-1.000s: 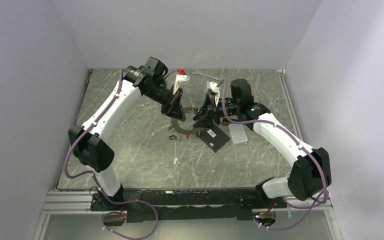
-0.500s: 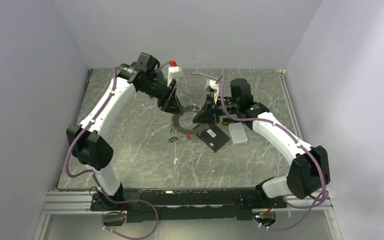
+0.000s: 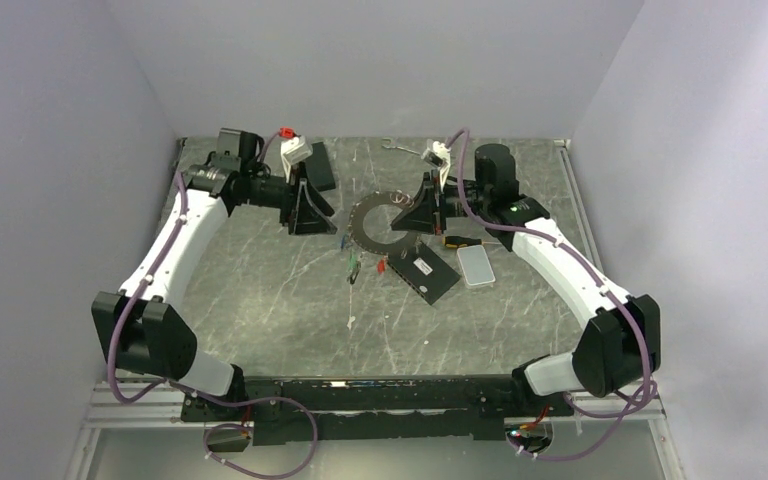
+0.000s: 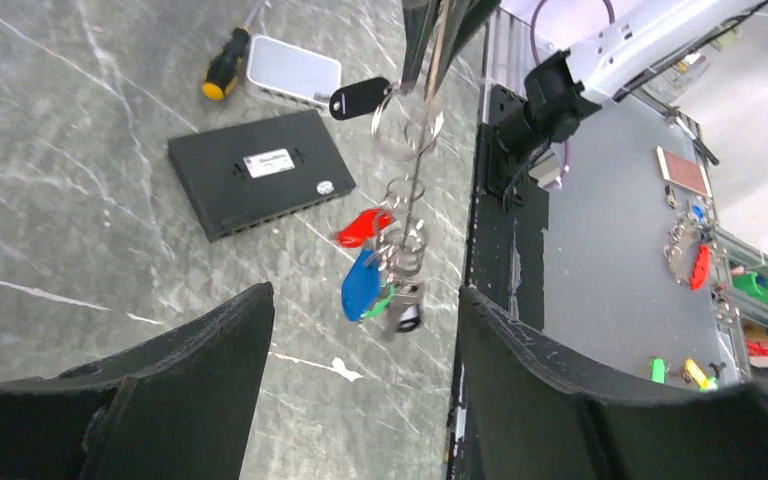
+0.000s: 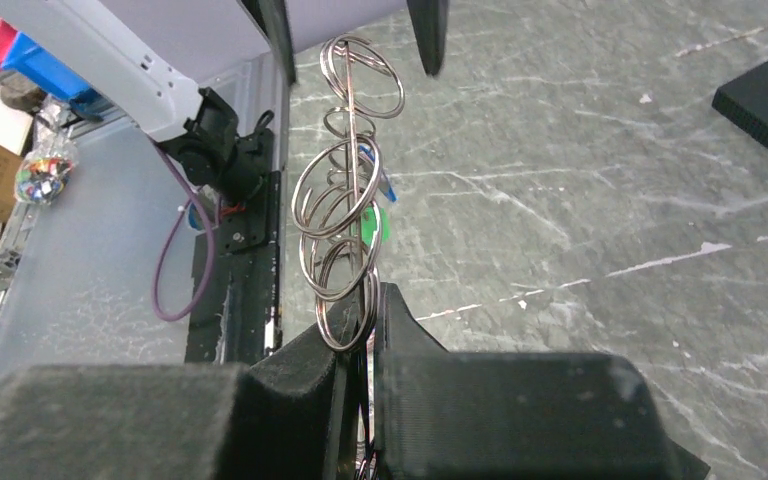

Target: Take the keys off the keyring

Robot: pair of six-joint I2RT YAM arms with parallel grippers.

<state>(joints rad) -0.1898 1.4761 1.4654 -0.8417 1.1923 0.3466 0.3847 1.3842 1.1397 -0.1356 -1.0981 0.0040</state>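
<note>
R wrist cam shows your right gripper (image 5: 358,325) pinching the keyring (image 5: 345,225); L cam shows left gripper (image 4: 365,305) spread, keys (image 4: 362,282) dangling. Grey marbled table (image 3: 260,300), pale walls (image 3: 360,60).

**Three Views, One Ring**

The top external camera sits high at the near edge, looking down and forward over the grey marbled table (image 3: 260,290). The left wrist camera looks between the left gripper's (image 4: 362,293) fingers, across the table toward the black near-edge rail (image 4: 488,230). The right wrist camera, closer in, looks along the right gripper (image 5: 360,325) toward that rail. All share the large thin grey metal keyring (image 3: 355,228); the first two, the flat black box (image 3: 425,272).
</note>
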